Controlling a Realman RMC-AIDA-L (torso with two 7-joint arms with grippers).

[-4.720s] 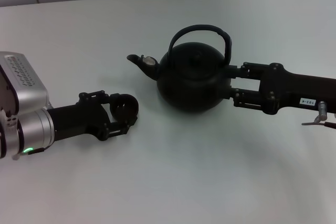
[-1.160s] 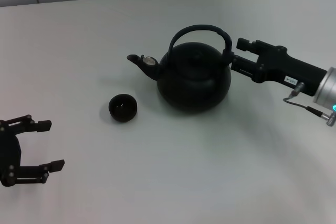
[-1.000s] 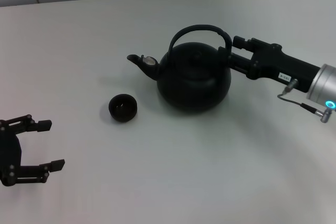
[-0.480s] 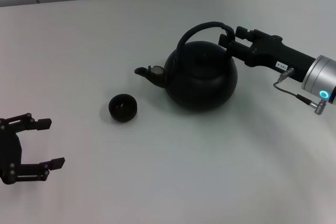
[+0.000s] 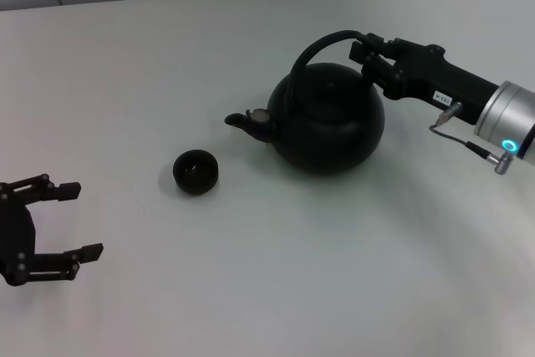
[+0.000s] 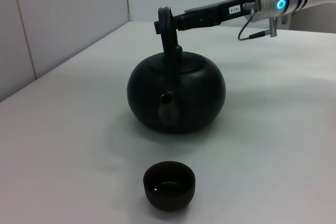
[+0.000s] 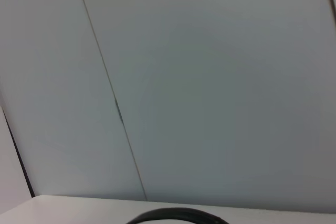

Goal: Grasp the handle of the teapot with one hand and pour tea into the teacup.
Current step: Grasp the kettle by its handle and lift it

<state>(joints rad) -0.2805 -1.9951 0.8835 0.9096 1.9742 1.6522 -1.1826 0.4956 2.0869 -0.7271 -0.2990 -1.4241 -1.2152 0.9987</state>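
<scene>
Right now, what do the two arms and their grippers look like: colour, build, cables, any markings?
The right gripper is black and boxy, with a small white label with dark print, and sits on a silver cylindrical wrist carrying a glowing cyan ring light; a thin grey cable loops beneath it. The left gripper is black too, with two slim linkage fingers studded with small screws. Neither arm wears a sleeve.

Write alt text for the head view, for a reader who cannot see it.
The right gripper is closing on the handle of a black teapot on a white table, spout toward a small black teacup standing apart on the robot's left. The left gripper waits open, away from both.
</scene>
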